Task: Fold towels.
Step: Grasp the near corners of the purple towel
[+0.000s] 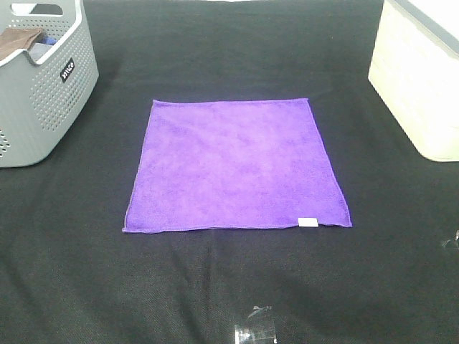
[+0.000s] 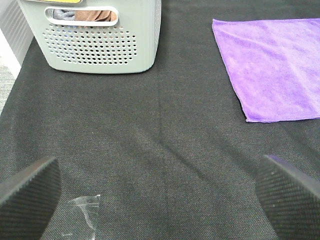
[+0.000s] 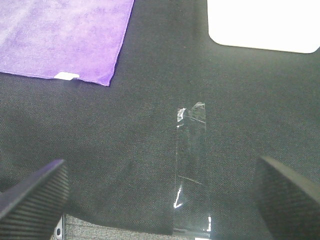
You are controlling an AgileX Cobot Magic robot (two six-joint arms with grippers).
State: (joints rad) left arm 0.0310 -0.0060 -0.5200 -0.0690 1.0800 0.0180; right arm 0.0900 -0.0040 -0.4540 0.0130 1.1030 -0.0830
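Note:
A bright purple square towel lies flat and unfolded in the middle of the black table cover, its small white tag at the near right corner. Neither gripper shows in the high view. The left wrist view has the towel off to one side, well apart from my left gripper, whose fingers stand wide open over bare black cloth. In the right wrist view my right gripper is open too, with nothing between its fingers; the towel's tagged corner lies some way off.
A grey perforated basket with a brown cloth inside stands at the back left. A cream box stands at the back right. Strips of clear tape stick to the black cover near the front edge.

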